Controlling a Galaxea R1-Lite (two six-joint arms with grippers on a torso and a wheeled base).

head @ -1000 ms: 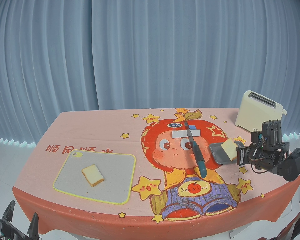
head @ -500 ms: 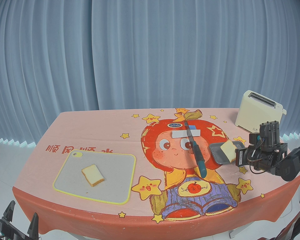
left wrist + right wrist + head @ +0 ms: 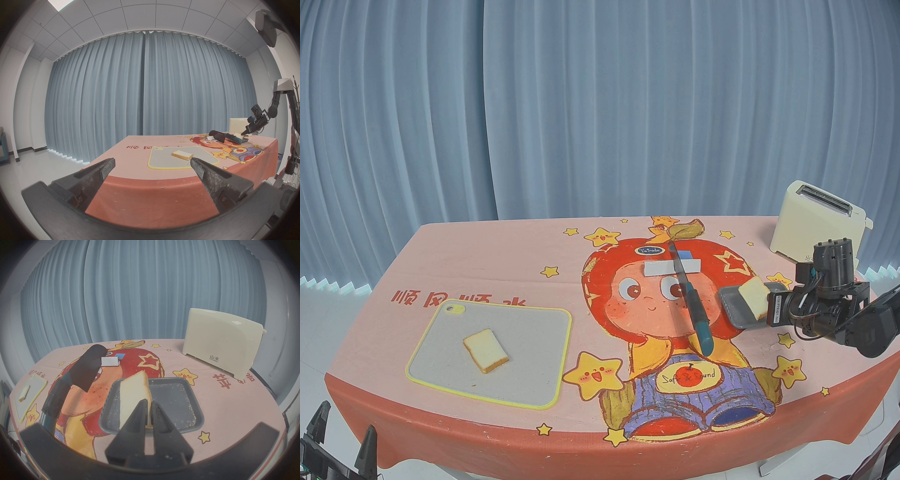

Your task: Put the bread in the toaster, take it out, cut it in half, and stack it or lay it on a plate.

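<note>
Right gripper [image 3: 766, 306] has crept left and slightly up. It pinches the bread slice [image 3: 754, 297], held upright just over the grey plate [image 3: 732, 310]. Probably the plating step. Next: lower it onto the plate and release.

Counted: bread slices [image 3: 485, 350] [image 3: 754, 297] 2 | toaster [image 3: 815, 222] 1 | tray [image 3: 733, 310] 1 | knife [image 3: 689, 294] 1 | cutting board [image 3: 534, 362] 1 | white block [image 3: 658, 268] 1
</note>
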